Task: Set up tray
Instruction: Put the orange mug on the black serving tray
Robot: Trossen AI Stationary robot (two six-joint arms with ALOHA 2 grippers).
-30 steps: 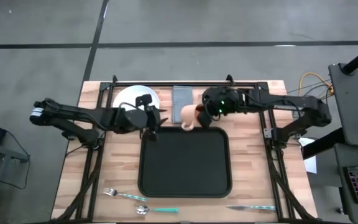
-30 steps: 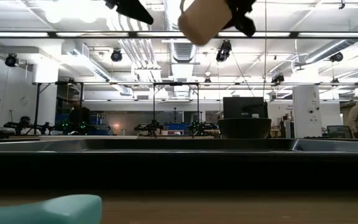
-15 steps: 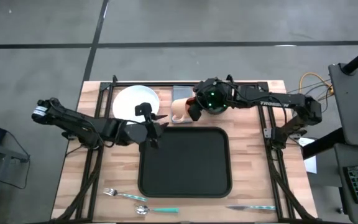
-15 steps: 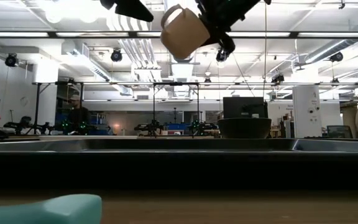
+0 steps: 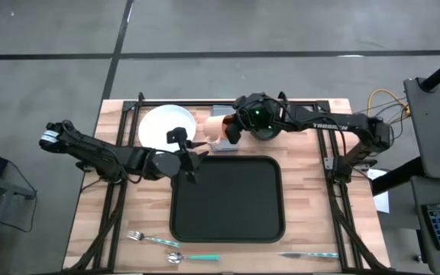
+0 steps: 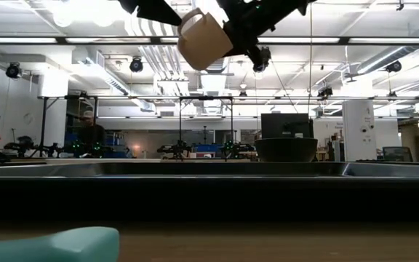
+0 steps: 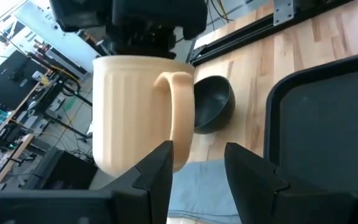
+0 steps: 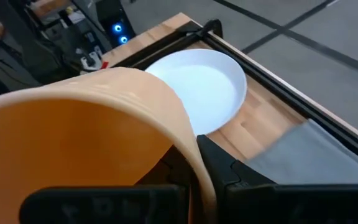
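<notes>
Tray at worktop centre, empty. We judge it stiff, light, slippery; take its low rim. Right fingers clamp mug at 12 o'clock; left fingers part-open, empty, at 10.

Dark arms; green light, white lettering on right arm.

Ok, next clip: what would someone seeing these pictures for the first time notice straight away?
The cream mug stands out: the right gripper holds it in the air by its rim, over the far side of the table between the white plate and the grey napkin. Below it the big black tray lies bare in the middle of the table. The left gripper hangs at the tray's far left corner, jaws apart, holding nothing.
</notes>
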